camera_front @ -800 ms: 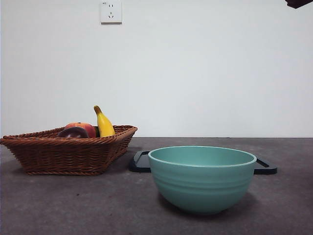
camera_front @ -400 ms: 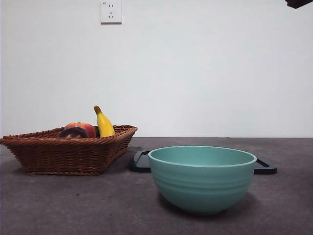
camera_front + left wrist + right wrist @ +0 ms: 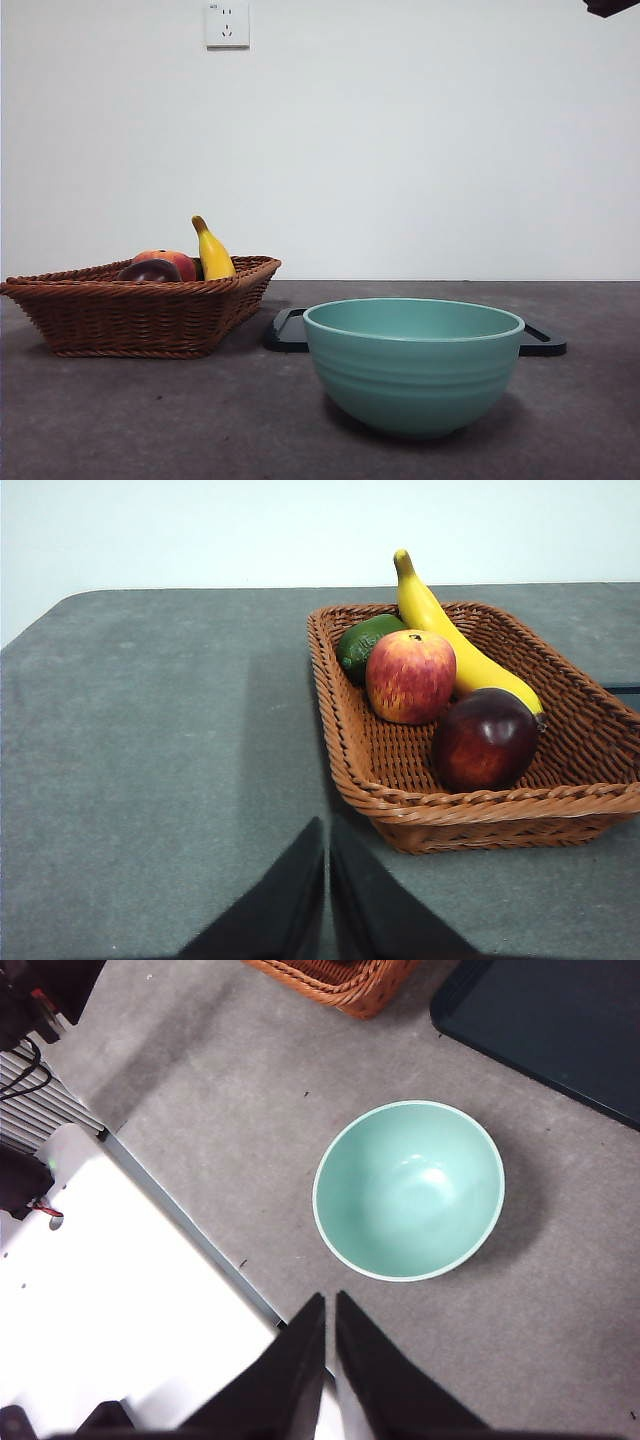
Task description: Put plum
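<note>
The dark maroon plum (image 3: 485, 739) lies in a brown wicker basket (image 3: 470, 805), near the middle of the basket's side nearest my left gripper; in the front view only its top (image 3: 150, 271) shows above the basket rim (image 3: 130, 310). My left gripper (image 3: 327, 855) is shut and empty, a short way from the basket over bare table. My right gripper (image 3: 330, 1325) is shut and empty, high above the table, off to the right of the teal bowl (image 3: 408, 1190), which is empty. An arm tip (image 3: 610, 6) shows at the top right corner of the front view.
The basket also holds a red-orange peach-like fruit (image 3: 410, 676), a yellow banana (image 3: 450, 640) and a green fruit (image 3: 364, 643). A black tray (image 3: 290, 330) lies behind the teal bowl (image 3: 413, 363). The table edge and a white frame (image 3: 120, 1290) show in the right wrist view.
</note>
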`<act>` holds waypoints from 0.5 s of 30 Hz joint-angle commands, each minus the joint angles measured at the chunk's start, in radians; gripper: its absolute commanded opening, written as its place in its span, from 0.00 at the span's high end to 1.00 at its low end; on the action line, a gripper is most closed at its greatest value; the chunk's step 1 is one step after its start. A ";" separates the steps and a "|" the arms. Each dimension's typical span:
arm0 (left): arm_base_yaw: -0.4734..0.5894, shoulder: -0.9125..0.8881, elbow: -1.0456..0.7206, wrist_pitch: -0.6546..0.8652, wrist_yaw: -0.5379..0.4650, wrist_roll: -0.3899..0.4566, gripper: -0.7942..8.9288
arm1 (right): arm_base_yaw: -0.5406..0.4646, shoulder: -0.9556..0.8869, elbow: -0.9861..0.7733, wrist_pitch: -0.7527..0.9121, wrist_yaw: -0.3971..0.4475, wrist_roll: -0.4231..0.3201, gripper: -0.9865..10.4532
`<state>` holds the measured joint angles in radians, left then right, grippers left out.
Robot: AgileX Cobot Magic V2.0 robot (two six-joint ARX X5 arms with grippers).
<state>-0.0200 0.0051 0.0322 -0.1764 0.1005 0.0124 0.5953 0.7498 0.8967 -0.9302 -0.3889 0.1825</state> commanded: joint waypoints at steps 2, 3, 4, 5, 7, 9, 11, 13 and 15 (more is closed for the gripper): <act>0.002 -0.002 -0.021 -0.008 -0.003 -0.002 0.91 | 0.007 0.004 0.017 0.011 0.003 -0.013 0.91; 0.002 -0.002 -0.021 -0.008 -0.003 -0.002 0.91 | 0.006 -0.001 0.017 0.014 0.003 -0.021 0.91; 0.002 -0.002 -0.021 -0.008 -0.003 -0.002 0.91 | -0.006 -0.009 0.017 0.016 0.005 -0.050 0.91; 0.002 -0.002 -0.021 -0.008 -0.003 -0.002 0.91 | -0.023 -0.016 0.017 0.019 0.005 -0.085 0.91; 0.002 -0.002 -0.021 -0.008 -0.003 -0.002 0.91 | -0.071 -0.025 0.016 0.036 0.014 -0.141 0.91; 0.002 -0.002 -0.021 -0.008 -0.003 -0.002 0.91 | -0.142 -0.048 0.006 0.098 0.026 -0.174 0.91; 0.002 -0.002 -0.021 -0.008 -0.003 -0.002 0.91 | -0.234 -0.087 -0.016 0.185 0.027 -0.183 0.91; 0.002 -0.002 -0.021 -0.008 -0.003 -0.003 0.91 | -0.327 -0.133 -0.050 0.269 0.027 -0.184 0.91; 0.002 -0.002 -0.021 -0.008 -0.003 -0.002 0.91 | -0.410 -0.181 -0.095 0.346 0.034 -0.192 0.91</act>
<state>-0.0196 0.0051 0.0322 -0.1764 0.1001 0.0124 0.2096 0.5755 0.8074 -0.6079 -0.3588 0.0139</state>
